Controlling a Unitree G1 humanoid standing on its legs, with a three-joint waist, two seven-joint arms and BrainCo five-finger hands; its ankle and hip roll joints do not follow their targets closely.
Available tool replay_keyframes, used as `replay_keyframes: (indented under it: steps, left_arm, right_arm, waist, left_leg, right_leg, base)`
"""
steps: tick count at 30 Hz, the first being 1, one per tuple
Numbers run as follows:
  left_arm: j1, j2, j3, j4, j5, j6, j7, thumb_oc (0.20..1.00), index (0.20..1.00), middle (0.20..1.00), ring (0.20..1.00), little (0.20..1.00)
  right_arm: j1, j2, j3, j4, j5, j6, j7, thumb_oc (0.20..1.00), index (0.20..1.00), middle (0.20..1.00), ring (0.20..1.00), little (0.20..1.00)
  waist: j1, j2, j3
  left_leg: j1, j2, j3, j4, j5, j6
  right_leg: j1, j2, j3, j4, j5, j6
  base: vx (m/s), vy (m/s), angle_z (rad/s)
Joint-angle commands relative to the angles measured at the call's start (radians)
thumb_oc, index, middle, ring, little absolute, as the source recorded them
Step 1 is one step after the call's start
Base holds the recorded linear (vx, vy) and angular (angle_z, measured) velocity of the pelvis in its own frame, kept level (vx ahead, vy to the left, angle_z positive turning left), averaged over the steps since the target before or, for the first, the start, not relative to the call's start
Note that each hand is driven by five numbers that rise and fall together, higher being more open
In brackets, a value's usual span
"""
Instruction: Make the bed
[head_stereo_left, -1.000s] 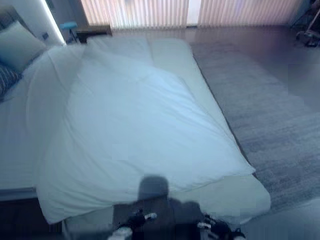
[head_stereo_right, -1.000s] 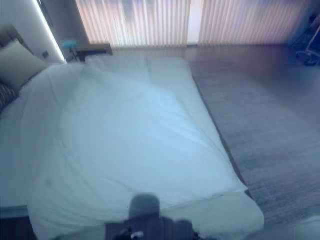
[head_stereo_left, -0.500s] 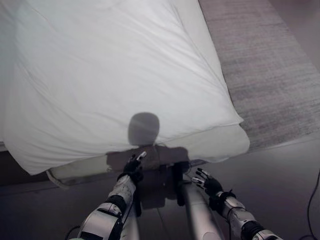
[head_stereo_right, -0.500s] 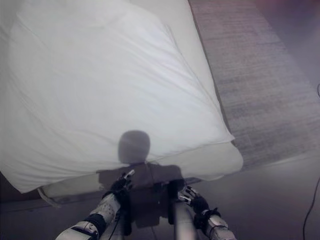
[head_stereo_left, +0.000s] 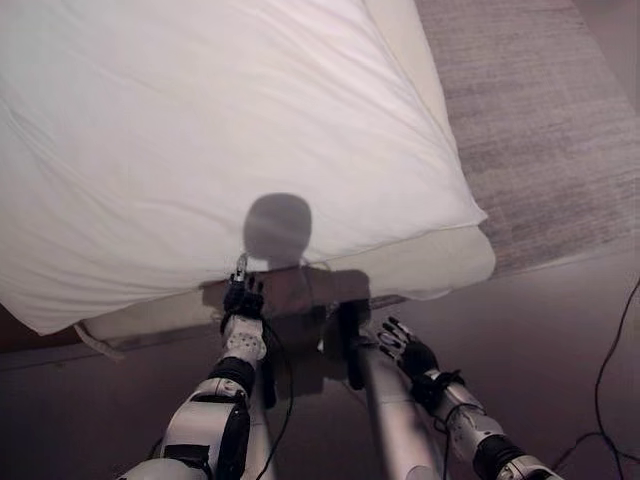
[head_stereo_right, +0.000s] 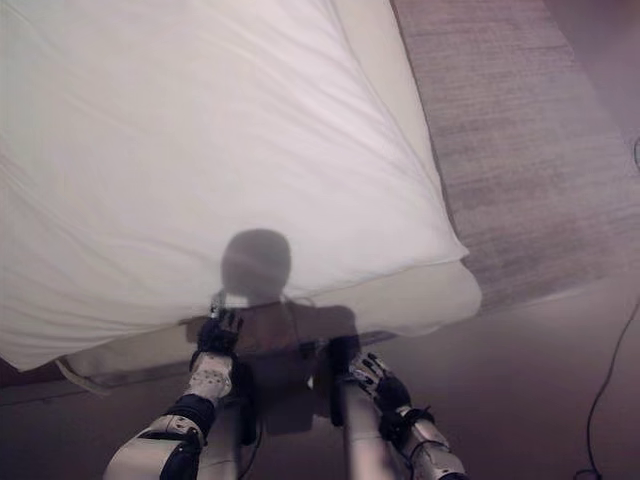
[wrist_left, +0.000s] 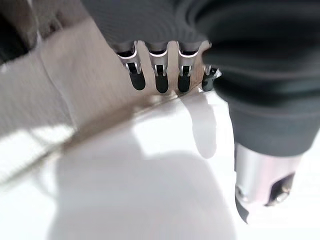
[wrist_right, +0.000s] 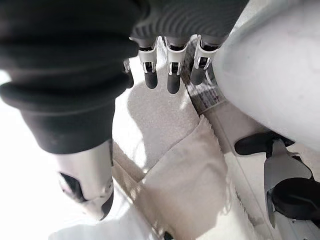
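Observation:
A white duvet (head_stereo_left: 200, 130) lies spread over the bed, its near edge stopping a little short of the foot of the beige mattress (head_stereo_left: 430, 265). My left hand (head_stereo_left: 243, 300) is held out to that near edge, just below the duvet's hem, fingers (wrist_left: 161, 80) straight and open, holding nothing. In the left wrist view the duvet (wrist_left: 150, 190) lies right under the hand. My right hand (head_stereo_left: 405, 352) hangs lower, in front of the mattress foot over the floor, its fingers (wrist_right: 172, 70) relaxed and open.
A grey rug (head_stereo_left: 540, 130) lies along the bed's right side. Dark wooden floor (head_stereo_left: 560, 330) runs in front of the bed. A loose beige strap (head_stereo_left: 100, 350) hangs from the mattress at the lower left corner.
The camera has tipped down from the whole bed to its foot. Since half a second ago my left hand has reached down to the duvet's near edge; the right hand has barely moved.

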Motion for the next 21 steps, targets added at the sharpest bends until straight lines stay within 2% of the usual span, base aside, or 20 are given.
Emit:
replay_keyframes:
  steps: [1,9,16,17,18,21]
  left_arm:
    - [-0.051,0.005,0.016,-0.031,-0.039,-0.077,0.013,1.0,1.0,1.0,1.0,1.0]
    - [-0.141,0.056,0.079,-0.012,-0.099,-0.121,0.072,1.0,1.0,1.0,1.0,1.0]
    - [-0.183,0.103,0.103,-0.009,-0.091,-0.136,0.101,1.0,1.0,1.0,1.0,1.0]
    - [-0.186,0.102,0.103,-0.017,-0.089,-0.142,0.101,0.58,0.58,0.58,0.58,0.58]
    - [-0.187,0.103,0.103,-0.024,-0.088,-0.148,0.101,0.2,0.2,0.2,0.2,0.2]
    - [-0.186,0.098,0.097,-0.052,-0.086,-0.166,0.099,0.2,0.2,0.2,0.2,0.2]
  right_arm:
    - [0.047,-0.023,0.039,-0.076,0.022,-0.033,0.004,1.0,1.0,1.0,1.0,1.0]
    - [0.037,-0.028,0.064,-0.074,0.009,-0.023,0.001,1.0,1.0,1.0,1.0,1.0]
    - [0.035,-0.031,0.073,-0.082,-0.004,-0.023,-0.014,1.0,1.0,1.0,1.0,1.0]
    - [0.039,-0.032,0.076,-0.085,-0.007,-0.025,-0.017,1.0,1.0,1.0,1.0,1.0]
    - [0.04,-0.032,0.076,-0.087,-0.007,-0.026,-0.021,1.0,1.0,1.0,1.0,1.0]
    - [0.041,-0.028,0.079,-0.086,-0.012,-0.033,-0.031,1.0,1.0,1.0,1.0,1.0]
  waist:
    - [-0.002,0.007,-0.063]
    - [-0.007,0.004,-0.068]
    - [-0.008,0.002,-0.065]
    - [-0.007,0.004,-0.065]
    - [-0.006,0.003,-0.066]
    - [-0.003,0.004,-0.068]
  left_leg:
    - [-0.09,-0.016,0.018,0.009,0.036,0.026]
    - [-0.096,-0.011,0.022,0.012,0.036,0.023]
    - [-0.112,-0.008,0.021,0.026,0.033,0.023]
    - [-0.113,-0.008,0.022,0.026,0.034,0.023]
    - [-0.113,-0.008,0.022,0.026,0.034,0.023]
    - [-0.11,-0.01,0.022,0.022,0.034,0.023]
  right_leg:
    - [-0.004,0.008,-0.037,-0.028,0.016,0.014]
    - [-0.015,0.009,-0.037,-0.023,0.018,0.015]
    - [-0.026,0.006,-0.036,-0.019,0.02,0.017]
    - [-0.027,0.005,-0.038,-0.019,0.02,0.017]
    - [-0.028,0.003,-0.04,-0.018,0.02,0.017]
    - [-0.027,0.001,-0.041,-0.017,0.02,0.017]
  base:
    - [0.0,0.006,-0.04]
    - [0.0,0.01,-0.03]
    - [0.0,0.004,-0.02]
    - [0.01,0.011,-0.03]
    - [0.01,0.008,-0.03]
    - [0.0,0.0,0.0]
